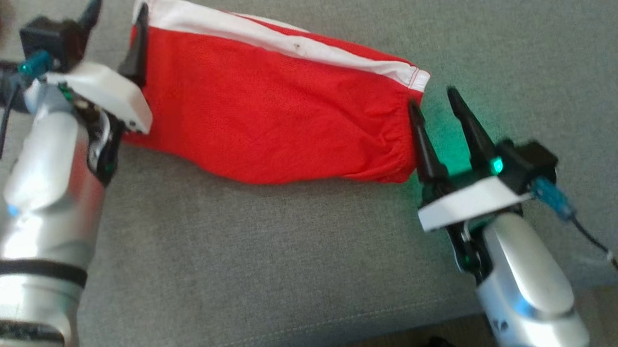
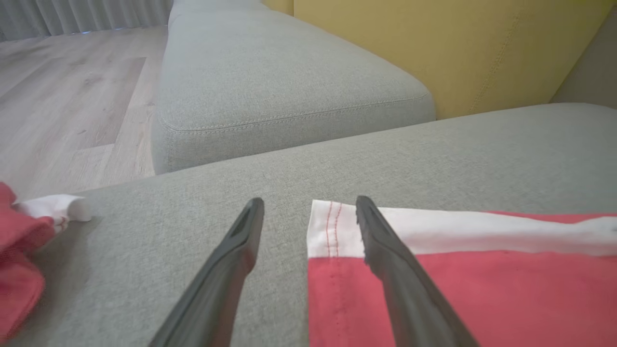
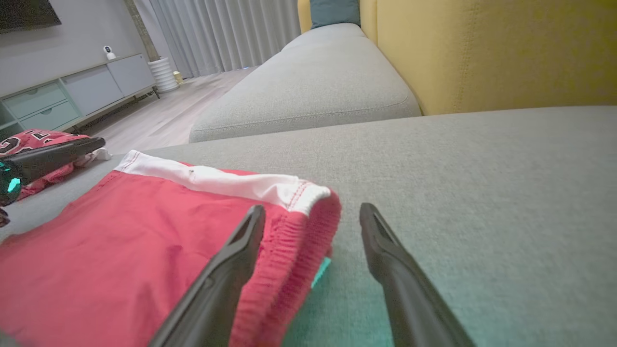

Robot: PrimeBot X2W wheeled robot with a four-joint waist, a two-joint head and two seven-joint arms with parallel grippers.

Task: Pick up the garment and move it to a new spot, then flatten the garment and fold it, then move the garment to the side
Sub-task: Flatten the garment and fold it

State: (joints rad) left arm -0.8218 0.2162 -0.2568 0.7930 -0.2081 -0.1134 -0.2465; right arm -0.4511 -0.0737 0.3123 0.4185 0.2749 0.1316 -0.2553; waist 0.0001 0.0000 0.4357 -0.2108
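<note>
Red garment [image 1: 270, 105] with a white side band lies folded into a long flat strip on the grey sofa seat [image 1: 285, 255], running from upper left to mid right in the head view. White band is along its far edge; the gathered elastic end points to the robot's right. Left gripper [image 1: 118, 10] sits at the garment's left end with fingers spread wide, holding nothing. In the left wrist view the left gripper [image 2: 308, 202] has one finger lying over the white-banded corner and the other over bare seat fabric just beside the hem. Right gripper [image 1: 432, 101] is at the opposite end, fingers likewise apart and empty. In the right wrist view the right gripper [image 3: 312, 209] has one finger over the gathered red edge and the other above bare cushion. Cannot tell whether that finger touches the cloth. A green glow falls on the cushion near the right gripper. A second red garment [image 2: 19, 260], bunched, lies near the seat's left edge, apart from the folded one. Yellow backrest [image 2: 434, 48] rises behind the seat. Wooden floor [image 2: 58, 96], a low cabinet [image 3: 72, 91] and pale curtains [image 3: 217, 33] lie beyond.
</note>
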